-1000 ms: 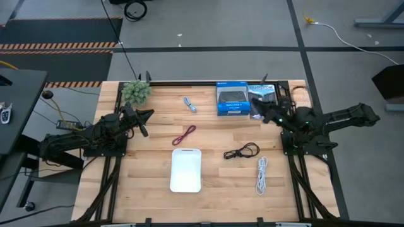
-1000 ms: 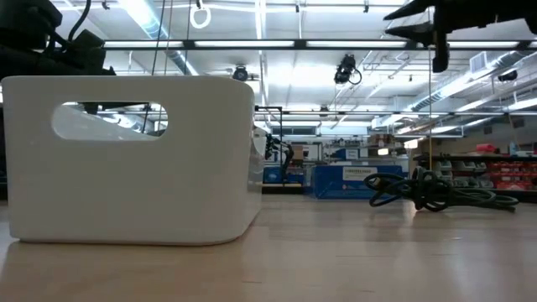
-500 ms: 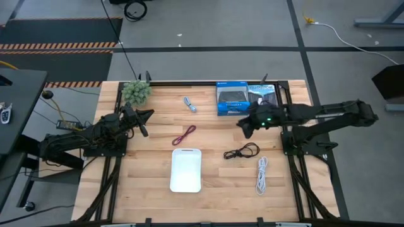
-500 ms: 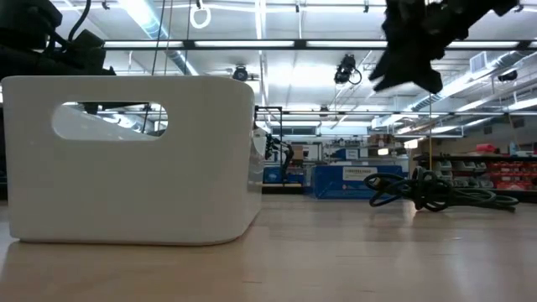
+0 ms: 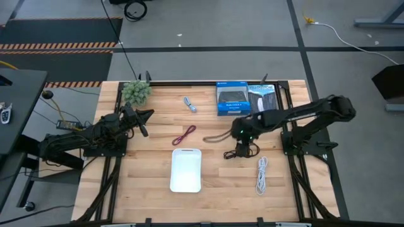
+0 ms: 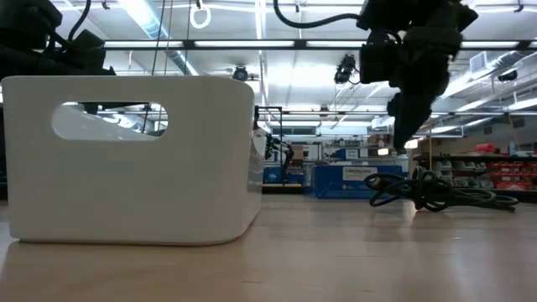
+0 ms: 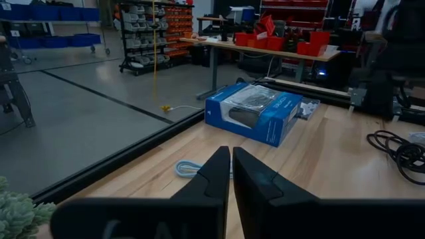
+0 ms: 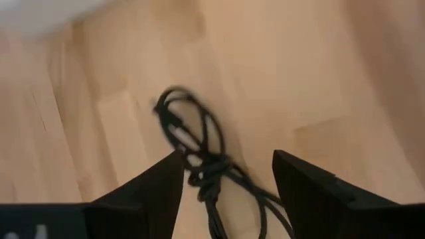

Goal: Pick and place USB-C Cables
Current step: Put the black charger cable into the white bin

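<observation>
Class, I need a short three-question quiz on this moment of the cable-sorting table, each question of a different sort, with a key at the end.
1. True or false: the right gripper is open, above the coiled black cable.
2. Which lies nearest the white rectangular tray? A) the maroon cable B) the light blue-grey cable C) the blue retail box
3. Fill in: the left gripper waits with its fingers ____, at the left side of the wooden table.

Key: 1 true; 2 A; 3 shut.
</observation>
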You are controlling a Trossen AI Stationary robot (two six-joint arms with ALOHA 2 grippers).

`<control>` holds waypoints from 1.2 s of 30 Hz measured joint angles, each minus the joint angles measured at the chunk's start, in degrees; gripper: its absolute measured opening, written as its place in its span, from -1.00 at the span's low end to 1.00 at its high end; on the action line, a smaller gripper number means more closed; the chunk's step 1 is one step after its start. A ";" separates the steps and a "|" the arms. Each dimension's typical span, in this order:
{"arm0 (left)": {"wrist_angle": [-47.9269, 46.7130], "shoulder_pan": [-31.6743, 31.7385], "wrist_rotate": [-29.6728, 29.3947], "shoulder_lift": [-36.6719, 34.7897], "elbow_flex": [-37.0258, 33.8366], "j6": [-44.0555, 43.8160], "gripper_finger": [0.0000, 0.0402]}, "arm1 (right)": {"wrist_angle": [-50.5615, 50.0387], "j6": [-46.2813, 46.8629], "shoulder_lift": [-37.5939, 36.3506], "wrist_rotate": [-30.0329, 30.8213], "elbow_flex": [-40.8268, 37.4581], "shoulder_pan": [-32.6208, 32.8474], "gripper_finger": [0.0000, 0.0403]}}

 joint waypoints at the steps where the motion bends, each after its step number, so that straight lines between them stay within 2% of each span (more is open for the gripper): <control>1: 0.00 0.00 0.00 0.00 0.00 0.00 -0.88 | -0.13 -1.28 1.17 -0.02 0.46 1.11 0.17; 5: -0.01 0.00 -0.01 0.00 0.00 0.00 -0.88 | -0.49 -5.91 4.84 1.10 2.59 5.66 0.17; 12: -0.02 0.02 0.00 -0.01 0.00 0.00 -0.88 | -2.28 -11.14 9.33 10.79 4.32 12.22 0.17; 22: -0.01 0.02 0.00 0.00 0.00 0.00 -0.88 | -2.19 -9.35 15.51 13.09 4.32 13.72 0.12; 27: 0.00 0.02 0.00 0.00 0.00 0.00 -0.88 | -2.32 -9.04 15.48 14.55 4.27 13.72 -0.13; 36: 0.00 0.01 0.00 0.00 0.00 0.00 -0.88 | -2.09 -10.44 15.50 14.81 4.23 13.56 -0.80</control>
